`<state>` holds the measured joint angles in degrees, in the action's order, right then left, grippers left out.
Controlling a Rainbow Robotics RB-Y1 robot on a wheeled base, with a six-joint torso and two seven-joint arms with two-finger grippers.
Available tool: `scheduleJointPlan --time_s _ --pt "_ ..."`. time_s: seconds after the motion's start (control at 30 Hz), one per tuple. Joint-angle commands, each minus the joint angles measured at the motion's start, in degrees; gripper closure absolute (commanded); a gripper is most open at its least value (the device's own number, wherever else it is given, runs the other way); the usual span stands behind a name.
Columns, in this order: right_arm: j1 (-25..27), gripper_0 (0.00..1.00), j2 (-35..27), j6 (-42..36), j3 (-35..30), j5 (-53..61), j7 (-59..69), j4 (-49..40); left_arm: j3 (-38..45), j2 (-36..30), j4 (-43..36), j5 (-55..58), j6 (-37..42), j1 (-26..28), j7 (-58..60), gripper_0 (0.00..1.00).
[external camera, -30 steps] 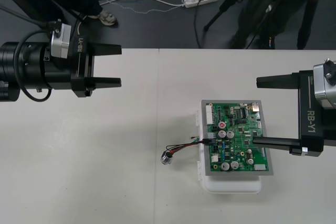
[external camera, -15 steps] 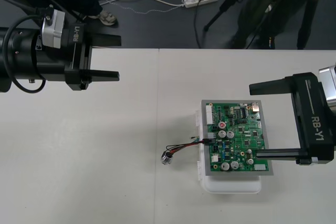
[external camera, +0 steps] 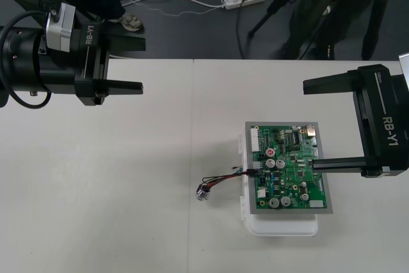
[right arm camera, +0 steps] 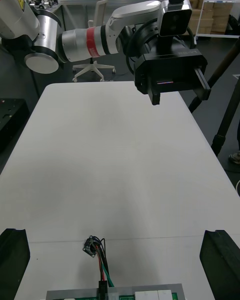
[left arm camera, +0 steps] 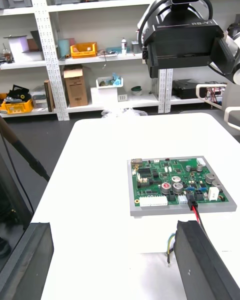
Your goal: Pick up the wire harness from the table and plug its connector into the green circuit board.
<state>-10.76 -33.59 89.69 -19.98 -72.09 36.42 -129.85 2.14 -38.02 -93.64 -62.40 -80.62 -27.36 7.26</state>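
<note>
Wire harness (external camera: 225, 179): black plug (external camera: 254, 172) looks seated at the left edge of the green circuit board (external camera: 291, 158). The left wrist view has it standing in the board, with red and black wires dropping over the grey frame. The rest trails onto the table (external camera: 128, 209), with the round metal socket (external camera: 204, 192) lying free near the white base (external camera: 281, 227). Long axis runs from the board edge out toward the robot's left and a bit toward the near side. Wires are thin and limp, the socket is shiny with a flange, the plug is hard plastic. Board is rigid and studded with capacitors.

Right gripper (external camera: 329, 124) is the nearer one — jaws spread wide, empty, one finger over the board's right side. The harness lies across the board from it. Left gripper (external camera: 124, 65) is well apart at the table's far left, jaws also spread, empty. My read: insertion looks done — nothing left to grasp.
</note>
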Motion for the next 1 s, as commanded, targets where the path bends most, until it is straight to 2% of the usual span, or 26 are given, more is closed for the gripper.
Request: scheduleJointPlan --time_s 0.03,1.0 --pt "-1.4 0.00 0.2 0.3 1.1 0.2 -2.1 -0.1 1.6 -2.3 -2.1 -0.1 -2.1 -2.4 3.3 0.29" --pt "-1.4 0.00 0.2 0.3 1.1 0.2 -2.1 -0.1 1.6 -2.3 -2.1 -0.1 -2.1 -2.4 3.3 0.29"
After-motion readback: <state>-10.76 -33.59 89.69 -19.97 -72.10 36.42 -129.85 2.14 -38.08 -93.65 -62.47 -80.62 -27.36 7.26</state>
